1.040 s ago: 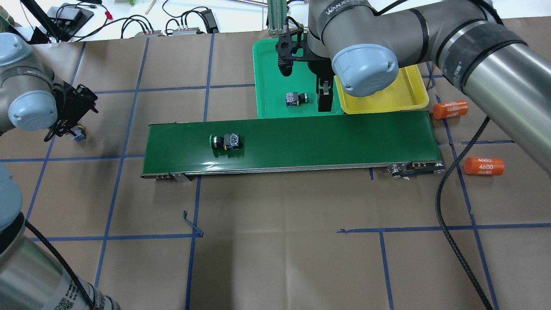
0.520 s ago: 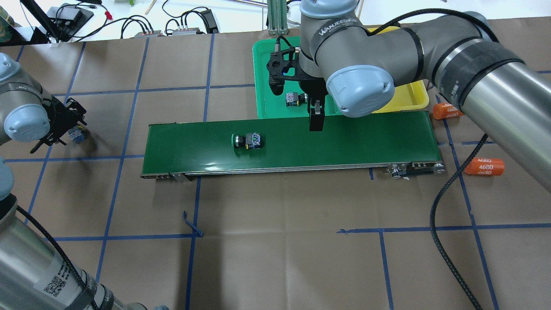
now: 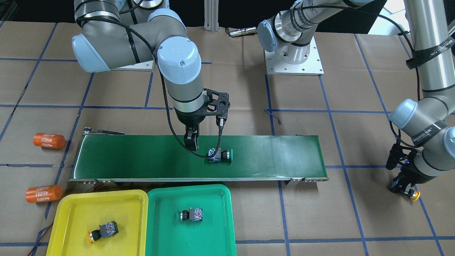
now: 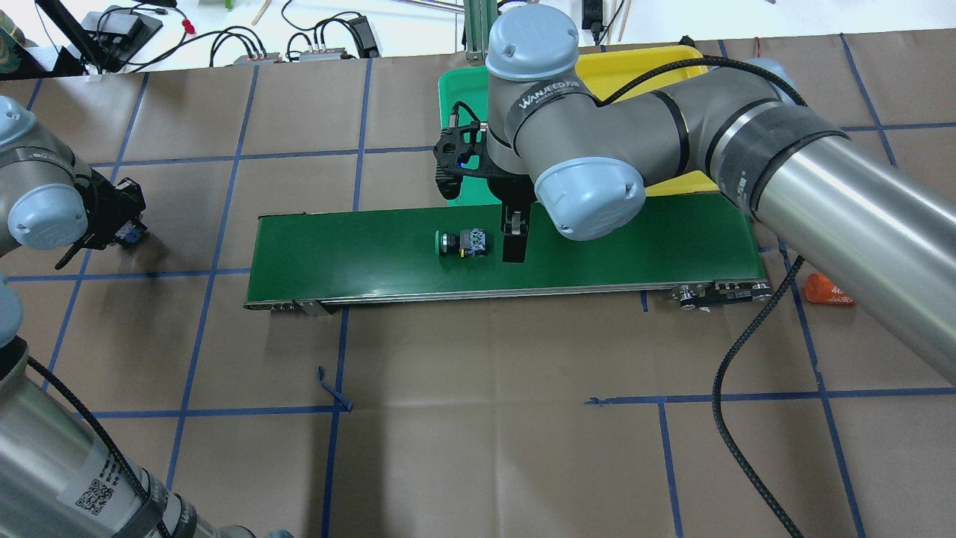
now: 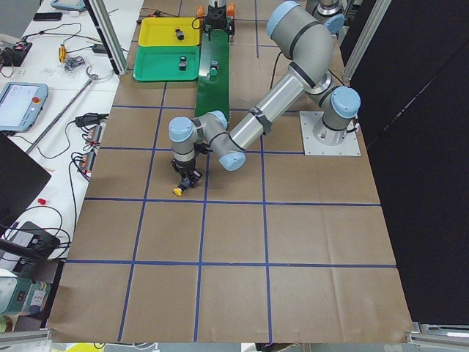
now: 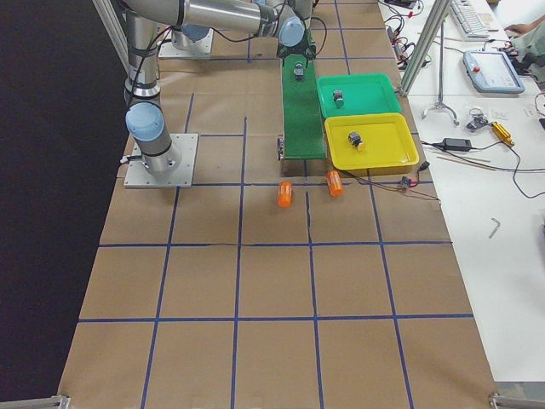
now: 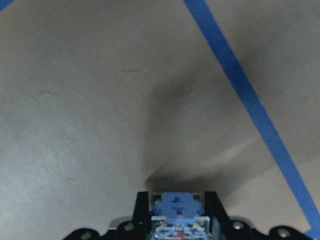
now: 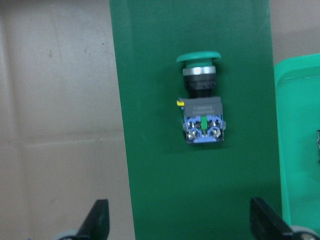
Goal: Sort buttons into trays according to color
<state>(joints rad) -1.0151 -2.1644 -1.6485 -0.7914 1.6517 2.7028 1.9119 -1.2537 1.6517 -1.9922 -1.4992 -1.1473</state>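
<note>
The number "4680" is printed on one orange cylinder (image 3: 49, 140) and "18650" on a second orange cylinder (image 3: 43, 193). "WANJEED" is lettered on a black band (image 4: 549, 96) around the right arm (image 4: 672, 119); the letters after it cannot be read.

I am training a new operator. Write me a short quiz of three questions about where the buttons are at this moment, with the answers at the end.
1. True or false: the right gripper is holding the green button that lies on the conveyor belt.
2. What lies in the yellow tray?
A. one yellow button
B. two yellow buttons
C. an orange cylinder
3. Fill in the number: the green tray holds ___ button(s).

Key: 1 false, because the gripper is open and stands beside the button; 2 A; 3 one.
</note>
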